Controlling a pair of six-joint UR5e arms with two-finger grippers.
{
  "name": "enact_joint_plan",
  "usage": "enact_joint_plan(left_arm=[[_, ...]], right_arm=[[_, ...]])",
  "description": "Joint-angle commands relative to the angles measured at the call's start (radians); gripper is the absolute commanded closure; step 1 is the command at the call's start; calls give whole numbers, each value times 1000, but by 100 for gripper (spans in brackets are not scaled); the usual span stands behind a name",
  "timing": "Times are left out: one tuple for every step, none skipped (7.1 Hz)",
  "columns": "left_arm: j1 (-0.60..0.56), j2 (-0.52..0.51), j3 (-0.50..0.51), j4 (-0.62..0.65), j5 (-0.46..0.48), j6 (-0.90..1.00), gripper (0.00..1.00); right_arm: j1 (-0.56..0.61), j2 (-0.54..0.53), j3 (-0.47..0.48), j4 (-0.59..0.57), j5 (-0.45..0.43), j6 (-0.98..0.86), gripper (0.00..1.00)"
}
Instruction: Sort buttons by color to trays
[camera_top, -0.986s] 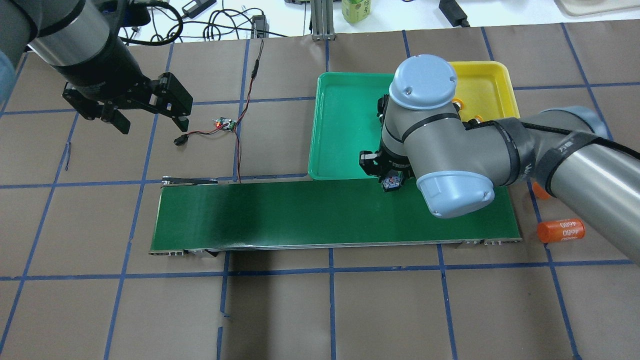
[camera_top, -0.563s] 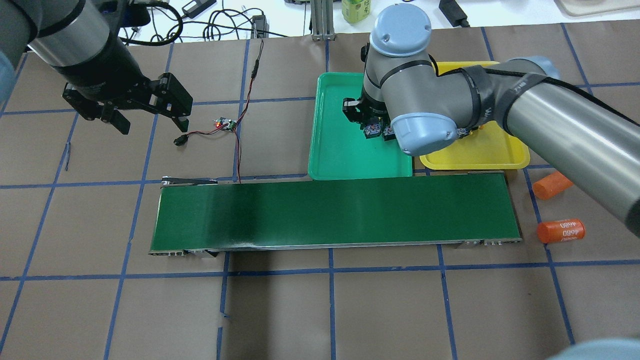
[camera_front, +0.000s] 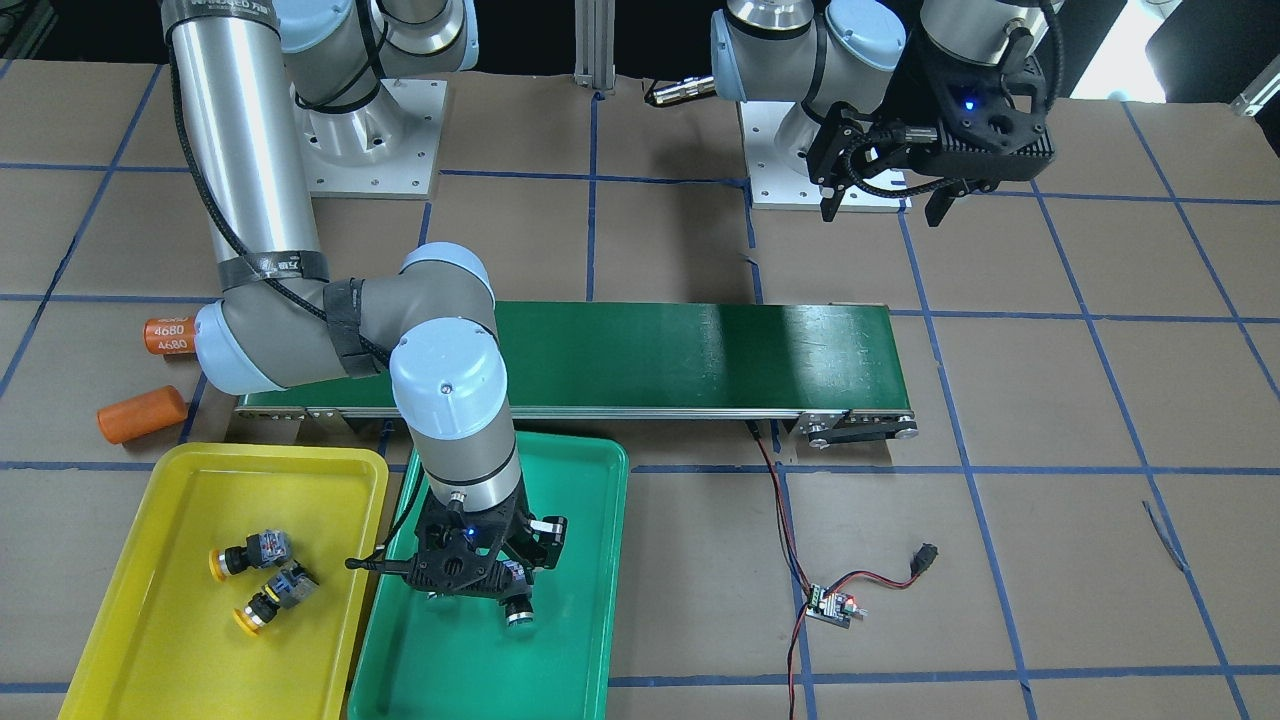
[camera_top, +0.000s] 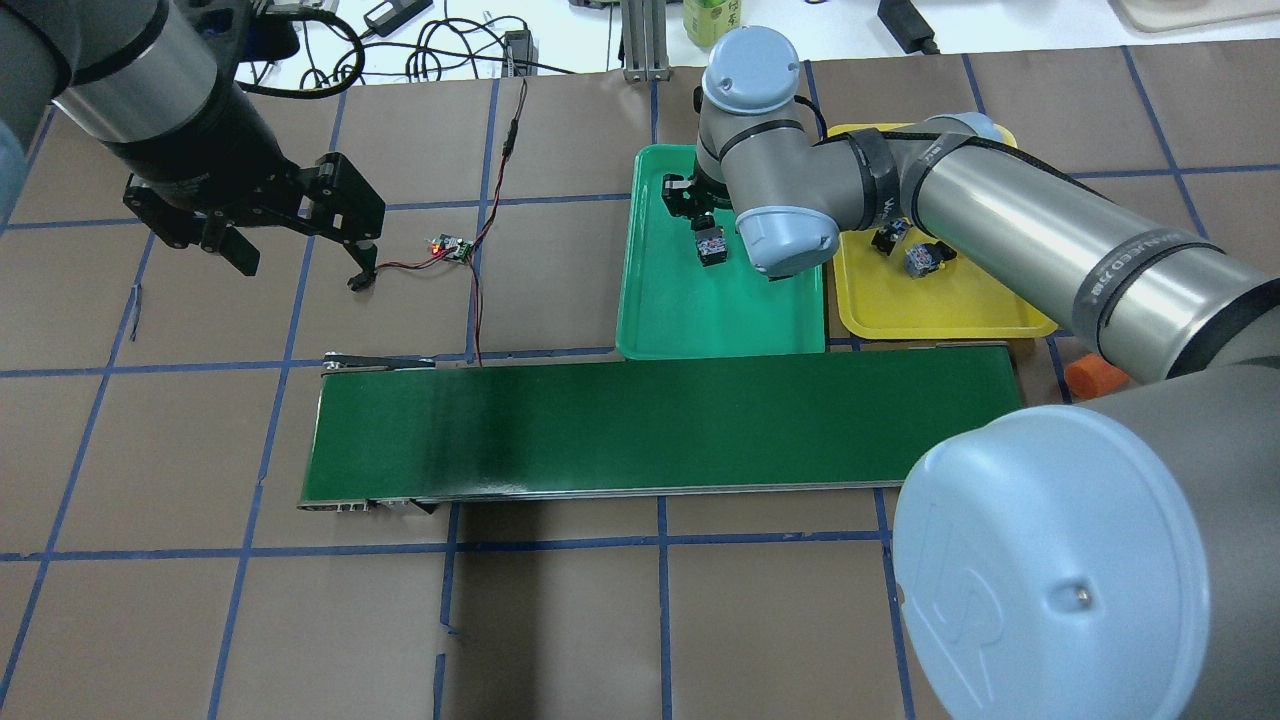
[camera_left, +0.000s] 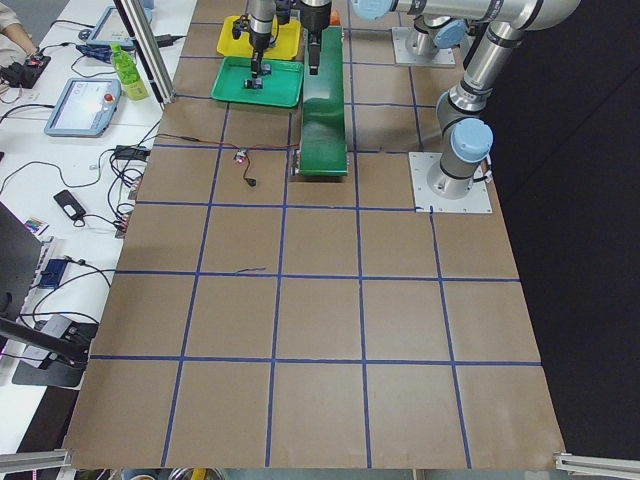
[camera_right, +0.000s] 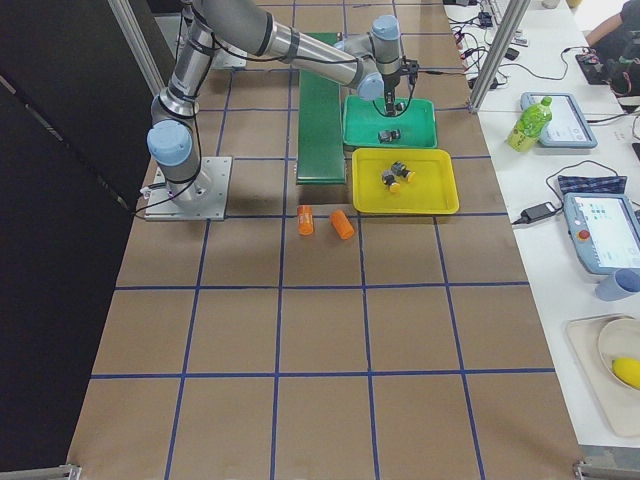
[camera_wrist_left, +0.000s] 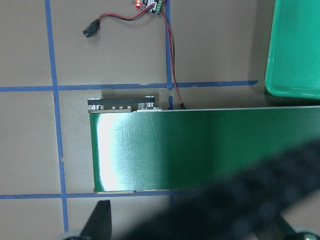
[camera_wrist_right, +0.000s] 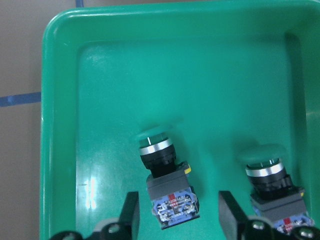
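My right gripper (camera_wrist_right: 177, 212) hangs open over the far part of the green tray (camera_top: 700, 310). A green-capped button (camera_wrist_right: 167, 185) lies between its fingers (camera_wrist_right: 131, 215) with a gap on each side. A second green button (camera_wrist_right: 272, 182) lies just beside it in the same tray. The first also shows in the overhead view (camera_top: 710, 245). Two yellow-capped buttons (camera_top: 888, 238) (camera_top: 925, 258) lie in the yellow tray (camera_top: 950, 300). My left gripper (camera_top: 305, 262) is open and empty, high over the table's left side.
The long dark green conveyor belt (camera_top: 660, 425) lies in front of both trays. A small circuit board with red and black wires (camera_top: 452, 247) lies near my left gripper. Two orange cylinders (camera_front: 168, 335) (camera_front: 142, 413) lie beyond the belt's right end.
My right arm has swung from the belt's edge to the far part of the green tray with a green button. Its fingers now stand apart from the button. The left arm has barely moved.
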Motion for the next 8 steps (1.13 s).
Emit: enact_joint_plan(left_arm=[[0, -2, 2, 0, 0, 3, 0], [0, -2, 2, 0, 1, 3, 0], [0, -2, 2, 0, 1, 3, 0], [0, -1, 2, 0, 6, 3, 0], [0, 3, 8, 0, 12, -9, 0], [0, -2, 14, -3, 14, -9, 0], [0, -2, 16, -2, 12, -9, 0], [0, -4, 16, -2, 11, -9, 0]], right_arm=[[-11, -43, 14, 36, -3, -2, 0], [-18, -143, 17, 195, -4, -2, 0], [-50, -255, 17, 387, -6, -4, 0], [-133, -351, 34, 560, -4, -87, 0], [-190, -478, 86, 664, -3, -155, 0], [-219, -599, 177, 684, -1, -158, 0], [-232, -690, 268, 673, 2, -161, 0], [-239, -719, 293, 666, 8, -163, 0]])
